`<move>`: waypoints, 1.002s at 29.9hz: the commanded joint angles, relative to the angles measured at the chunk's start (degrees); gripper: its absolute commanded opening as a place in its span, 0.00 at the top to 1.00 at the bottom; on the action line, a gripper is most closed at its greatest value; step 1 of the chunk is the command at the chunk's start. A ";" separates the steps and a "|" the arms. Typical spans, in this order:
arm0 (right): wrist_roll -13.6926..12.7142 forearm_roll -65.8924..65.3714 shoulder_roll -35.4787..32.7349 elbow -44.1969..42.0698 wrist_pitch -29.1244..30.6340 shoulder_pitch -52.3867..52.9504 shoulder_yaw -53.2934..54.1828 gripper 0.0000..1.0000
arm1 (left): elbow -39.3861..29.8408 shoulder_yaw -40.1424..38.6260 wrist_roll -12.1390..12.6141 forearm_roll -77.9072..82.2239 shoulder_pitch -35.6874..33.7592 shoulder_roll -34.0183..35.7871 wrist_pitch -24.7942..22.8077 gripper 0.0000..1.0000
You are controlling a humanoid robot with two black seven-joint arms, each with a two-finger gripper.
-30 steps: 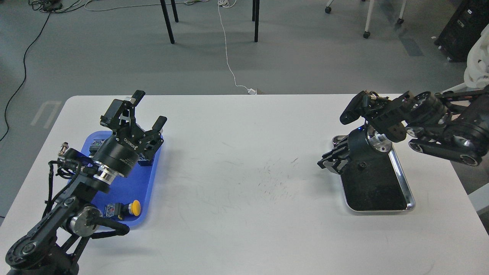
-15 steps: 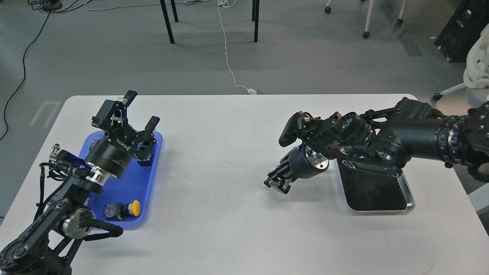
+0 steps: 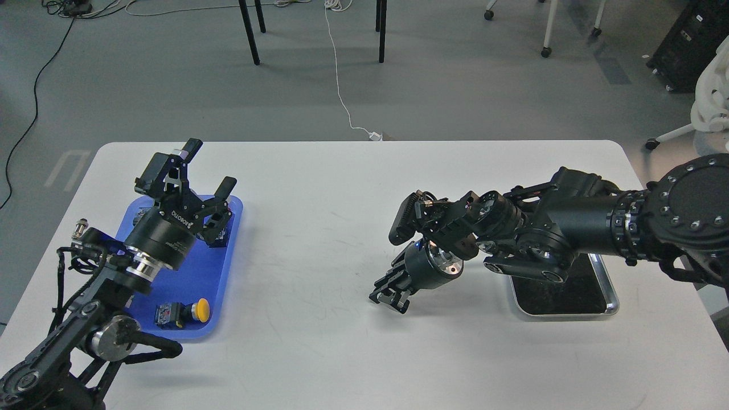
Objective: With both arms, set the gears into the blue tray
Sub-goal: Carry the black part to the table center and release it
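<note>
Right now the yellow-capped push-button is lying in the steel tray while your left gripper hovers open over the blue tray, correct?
Not quite: the head view shows the yellow-capped push-button lying in the blue tray, not the steel tray. The left gripper is open above it.

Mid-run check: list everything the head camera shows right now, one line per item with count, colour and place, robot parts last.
table: one, white, fills the foreground.
blue tray: one, bright blue, table's left side.
push-button switch: one, yellow cap, near end of the blue tray; darker parts at its far end unclear.
steel tray: one, shiny rim, dark inside, table's right side.
gears: none discernible.
left gripper: black, fingers spread, above the blue tray.
right gripper: black, low over mid-table; finger state unclear.
</note>
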 commanded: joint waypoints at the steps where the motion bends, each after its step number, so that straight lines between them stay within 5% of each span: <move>1: -0.01 0.22 0.35 -0.41 -0.81 -0.14 0.04 0.86 | -0.05 0.01 0.02 0.00 0.04 0.00 -0.08 0.02; 4: -0.01 1.89 0.53 -0.41 -0.72 -0.14 -0.04 0.84 | -0.05 0.09 0.02 0.00 0.04 0.00 -0.08 0.02; 9: -0.01 2.42 0.44 -0.33 -0.72 -0.14 -0.13 0.58 | -0.14 0.09 0.02 0.00 0.39 0.09 -0.08 0.02; 17: -0.01 2.60 -0.96 0.02 -1.16 0.03 0.04 0.31 | -0.32 0.09 0.02 0.00 0.39 0.17 -0.08 0.02; 21: -0.01 5.31 -6.75 0.90 -2.47 0.74 1.79 0.08 | -1.11 0.88 0.11 0.61 0.30 2.01 0.00 0.02; 30: -0.01 29.20 -21.43 8.01 -2.48 -7.68 17.95 0.04 | -4.88 3.51 0.02 5.17 -0.58 7.55 -0.87 0.02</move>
